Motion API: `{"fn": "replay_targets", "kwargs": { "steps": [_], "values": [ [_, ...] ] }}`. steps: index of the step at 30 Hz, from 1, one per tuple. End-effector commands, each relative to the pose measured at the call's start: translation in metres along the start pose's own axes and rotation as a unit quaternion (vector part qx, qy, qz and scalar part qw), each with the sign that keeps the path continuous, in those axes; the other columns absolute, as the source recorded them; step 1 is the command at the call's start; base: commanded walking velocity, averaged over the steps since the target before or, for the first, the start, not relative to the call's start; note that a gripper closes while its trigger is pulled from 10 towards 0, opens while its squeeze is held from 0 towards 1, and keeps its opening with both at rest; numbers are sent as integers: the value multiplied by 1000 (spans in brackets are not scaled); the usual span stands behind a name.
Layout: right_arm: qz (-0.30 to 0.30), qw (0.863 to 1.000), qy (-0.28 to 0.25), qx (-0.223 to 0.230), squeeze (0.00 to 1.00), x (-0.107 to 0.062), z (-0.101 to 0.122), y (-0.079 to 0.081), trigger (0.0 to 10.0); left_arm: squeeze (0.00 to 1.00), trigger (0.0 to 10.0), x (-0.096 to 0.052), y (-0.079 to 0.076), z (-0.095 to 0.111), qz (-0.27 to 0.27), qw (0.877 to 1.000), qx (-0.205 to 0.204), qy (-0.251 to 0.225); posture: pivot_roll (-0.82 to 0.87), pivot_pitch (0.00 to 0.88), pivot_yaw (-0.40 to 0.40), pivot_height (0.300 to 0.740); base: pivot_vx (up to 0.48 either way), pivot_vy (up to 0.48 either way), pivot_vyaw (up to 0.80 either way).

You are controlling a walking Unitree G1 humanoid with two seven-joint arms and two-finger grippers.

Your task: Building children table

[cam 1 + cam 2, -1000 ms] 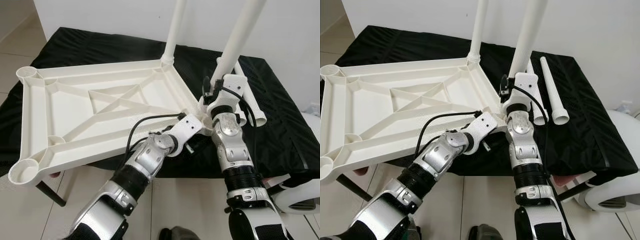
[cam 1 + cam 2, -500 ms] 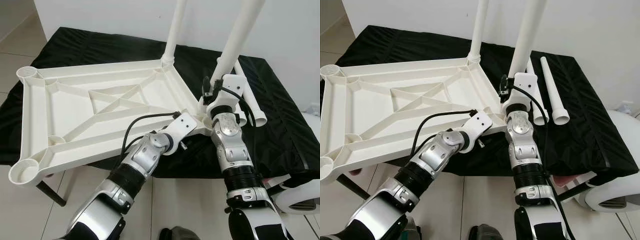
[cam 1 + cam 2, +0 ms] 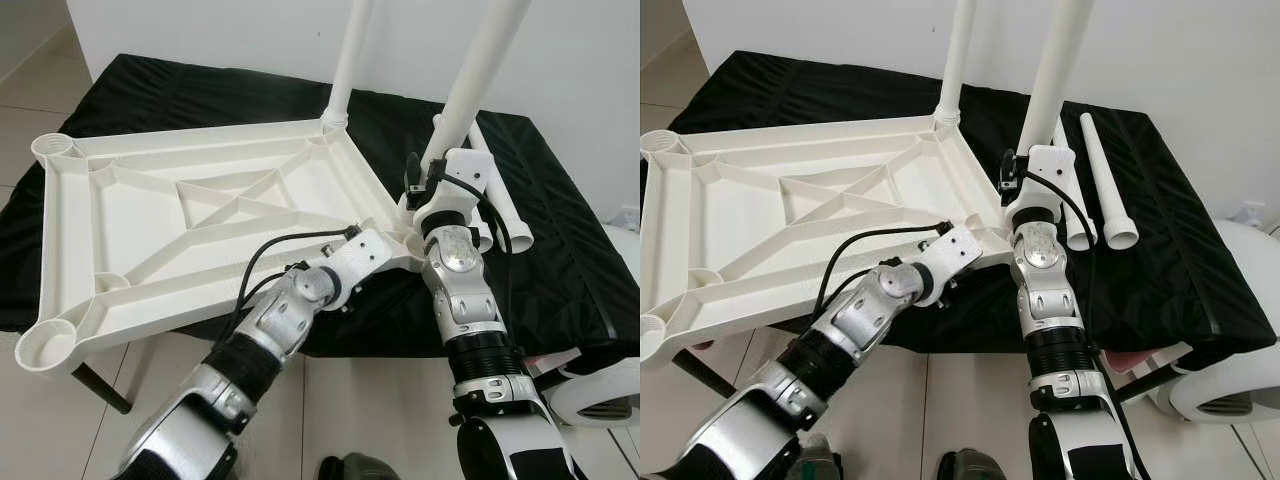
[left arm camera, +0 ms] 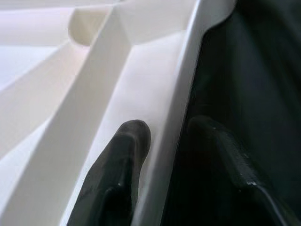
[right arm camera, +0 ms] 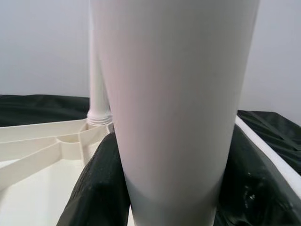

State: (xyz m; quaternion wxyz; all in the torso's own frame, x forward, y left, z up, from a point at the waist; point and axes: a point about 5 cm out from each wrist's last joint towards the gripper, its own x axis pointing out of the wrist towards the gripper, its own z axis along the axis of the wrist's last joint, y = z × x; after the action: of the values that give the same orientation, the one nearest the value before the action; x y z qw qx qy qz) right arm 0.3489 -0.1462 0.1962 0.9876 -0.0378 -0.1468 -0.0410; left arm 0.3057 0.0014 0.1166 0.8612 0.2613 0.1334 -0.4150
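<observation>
A white children's tabletop (image 3: 140, 215) lies upside down on a black-covered table (image 3: 570, 270). Two white legs stand in its right-hand corners: the far one (image 3: 347, 60) and the near one (image 3: 478, 75). My right gripper (image 5: 171, 155) is shut around the near leg just above its socket, with a black finger (image 5: 96, 188) on each side. My left gripper (image 4: 167, 127) sits on the tabletop's near rim (image 4: 174, 117), one finger (image 4: 124, 165) inside the rim wall and the other outside, open around it. Two spare legs (image 3: 1105, 190) lie on the cloth behind my right wrist.
Open leg sockets show at the tabletop's left corners (image 3: 48, 345) (image 3: 55, 148), the near one hanging past the table's front edge. A white rounded appliance (image 3: 600, 395) stands on the tiled floor at the right. A white wall (image 3: 220, 30) runs behind the table.
My left gripper has shifted left from the near-right corner along the tabletop's near rim. The right gripper and its leg stay put.
</observation>
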Motion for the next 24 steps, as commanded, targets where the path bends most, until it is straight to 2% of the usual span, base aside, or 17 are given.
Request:
{"fn": "replay_targets", "kwargs": {
  "steps": [1,6,11,12,18,24],
  "values": [
    [-9,1000,-4,-4,0,1,2,-4,10000,0,10000,-1,-14,-5,-83,997,1,8,57,0,-82,740,0,0,0],
    [-9,1000,-4,-6,0,1,2,-5,10000,0,10000,-5,-14,-12,-83,996,-2,8,54,9,-83,740,0,0,0],
    [-10,1000,-3,-6,0,1,2,-6,10000,0,9882,-6,-13,-9,-78,997,-8,2,54,12,-84,740,0,0,0],
    [-10,1000,-3,-7,0,1,2,-6,10000,0,0,-7,-12,-4,-79,997,-12,-10,53,12,-85,740,0,0,0],
    [-9,1000,-3,-7,0,1,2,-5,10000,0,0,-9,-10,3,-83,996,-15,-30,50,13,-88,740,0,0,0],
    [-10,1000,-4,-11,0,2,4,-7,10000,0,0,-18,-20,0,-136,990,16,-42,49,13,-86,740,0,0,0]
  ]
}}
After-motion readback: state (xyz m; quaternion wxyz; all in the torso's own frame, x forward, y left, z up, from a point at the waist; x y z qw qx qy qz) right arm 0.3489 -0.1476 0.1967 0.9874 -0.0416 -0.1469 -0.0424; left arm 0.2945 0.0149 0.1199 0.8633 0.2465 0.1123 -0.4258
